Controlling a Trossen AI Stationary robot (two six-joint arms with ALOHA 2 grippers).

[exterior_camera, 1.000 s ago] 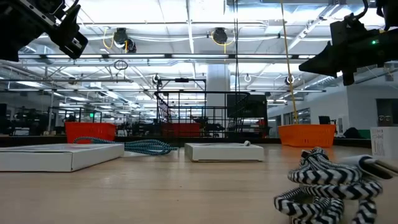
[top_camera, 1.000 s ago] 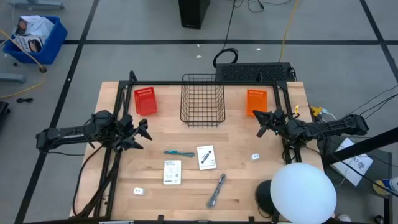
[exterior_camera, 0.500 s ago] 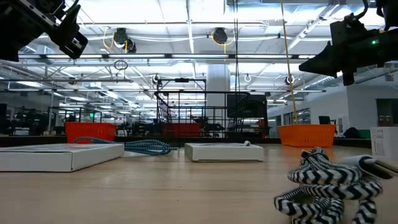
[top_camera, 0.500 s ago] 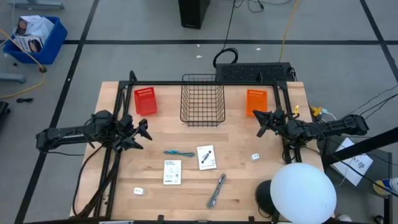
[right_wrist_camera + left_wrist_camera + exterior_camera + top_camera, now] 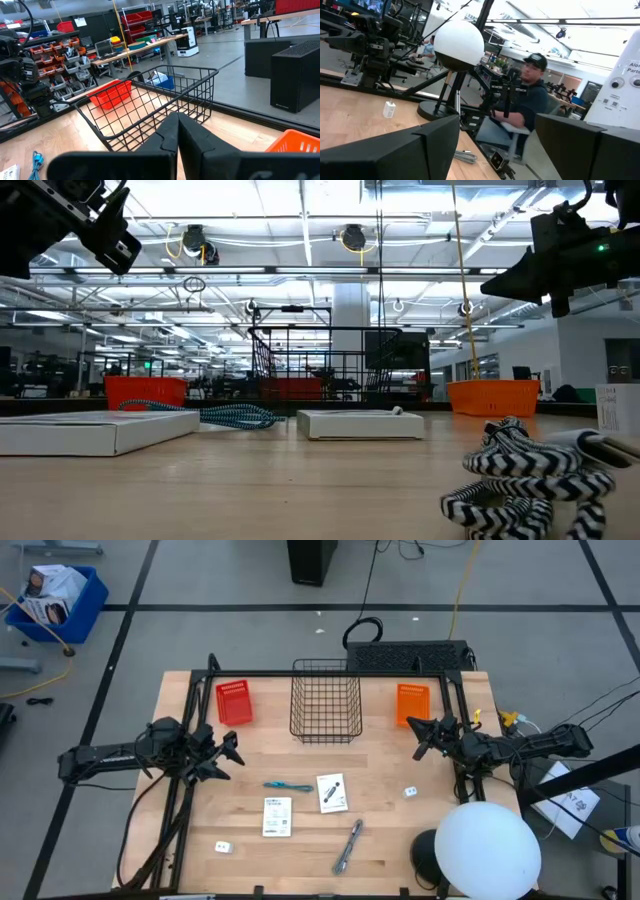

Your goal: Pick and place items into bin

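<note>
Change: nothing has moved; both arms wait, raised.
Left pincer (image 5: pixel 226 752): fingers apart, empty.
Right pincer (image 5: pixel 422 737): fingers together, empty.
Items: teal cable, packets (image 5: pixel 277 816), black-and-white cable on tabletop (image 5: pixel 380 780).
Basket (image 5: pixel 326 700): at back, unfilled.

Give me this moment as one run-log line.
left gripper: open, raised at table's left | right gripper: shut, raised at right | wire basket: empty | packets, two bundled cables: untouched

The print on both white packets (image 5: pixel 277 816) is reading too small to make out. A white lamp globe (image 5: pixel 487 849) is covering the table's (image 5: pixel 390 850) near right corner.
</note>
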